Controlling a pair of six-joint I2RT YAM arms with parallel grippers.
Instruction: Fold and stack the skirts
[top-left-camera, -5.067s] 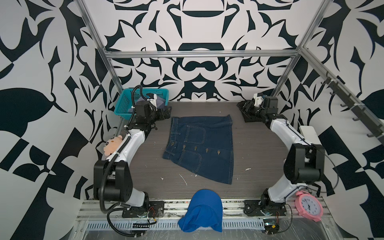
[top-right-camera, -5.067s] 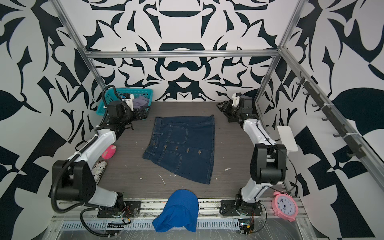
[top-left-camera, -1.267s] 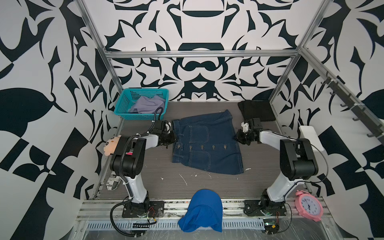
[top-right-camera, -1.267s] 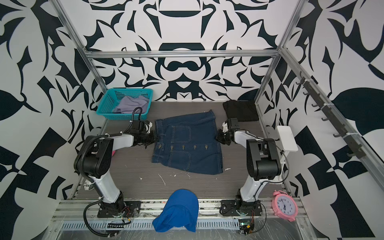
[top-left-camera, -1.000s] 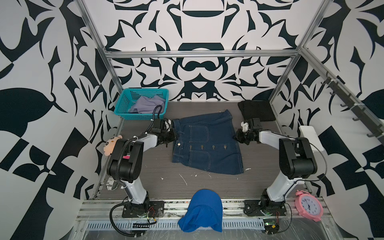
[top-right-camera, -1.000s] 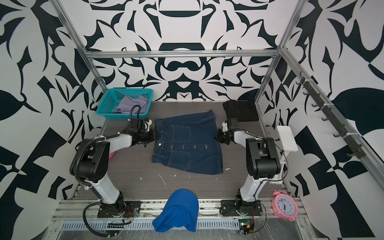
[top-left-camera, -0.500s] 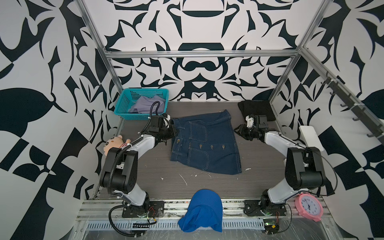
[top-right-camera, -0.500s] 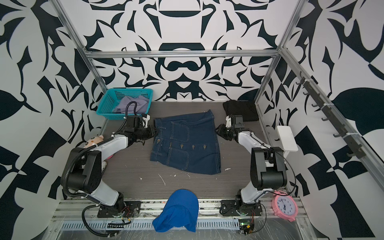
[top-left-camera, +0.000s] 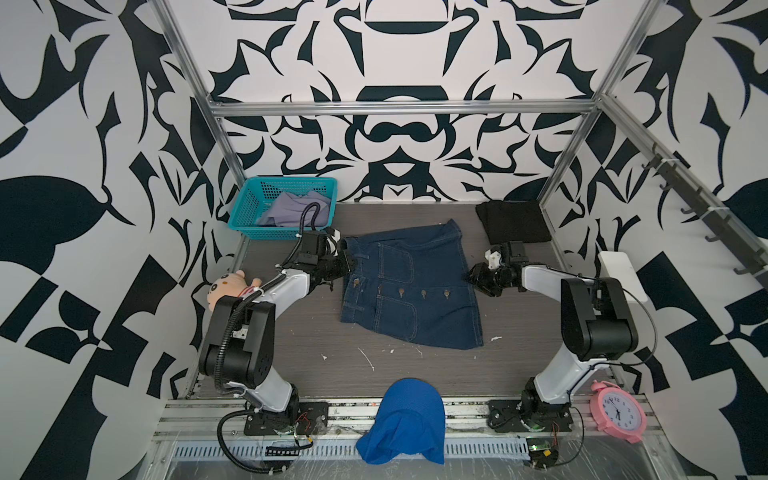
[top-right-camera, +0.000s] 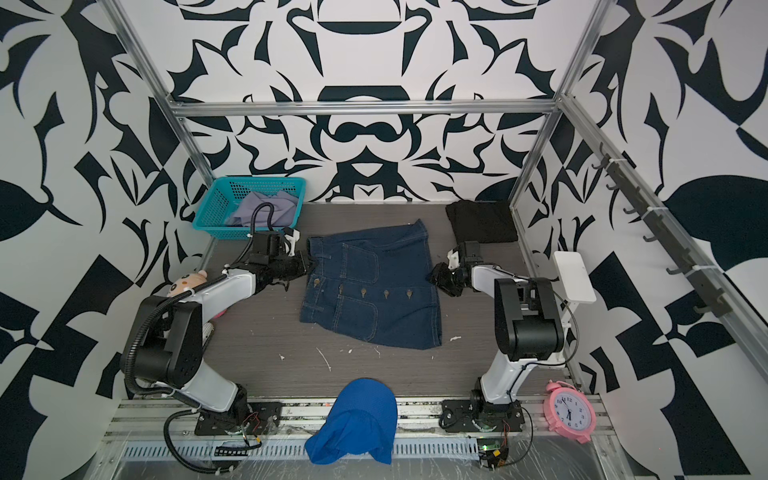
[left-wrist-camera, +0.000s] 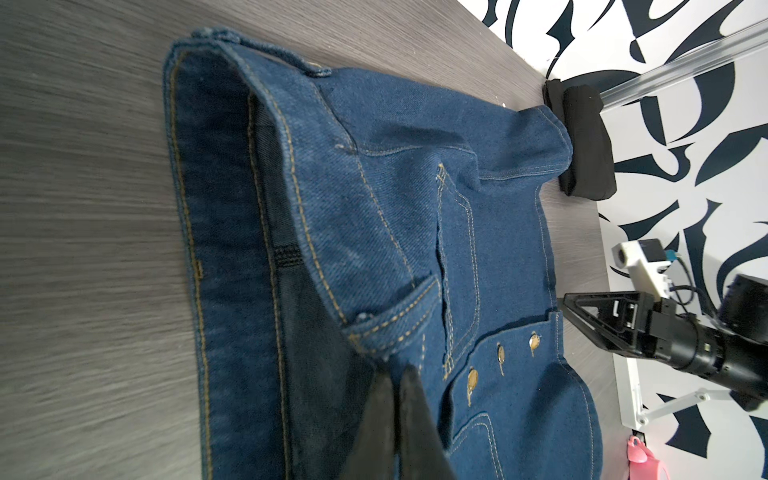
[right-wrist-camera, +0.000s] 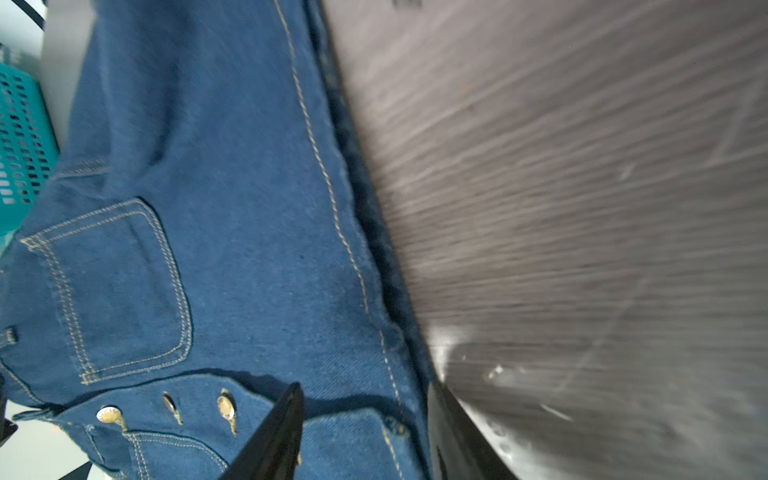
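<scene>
Left gripper (left-wrist-camera: 395, 376), jaws pressed together on the waistband of the denim skirt (top-left-camera: 411, 291), stretches low from a bent arm. The right gripper (right-wrist-camera: 365, 388), jaws parted, flanks the skirt's hem edge. The black skirt (top-left-camera: 513, 220) lies just beyond that hem, and the lavender skirt (top-left-camera: 286, 210) fills a basket (top-left-camera: 249, 216) beyond the waistband.
</scene>
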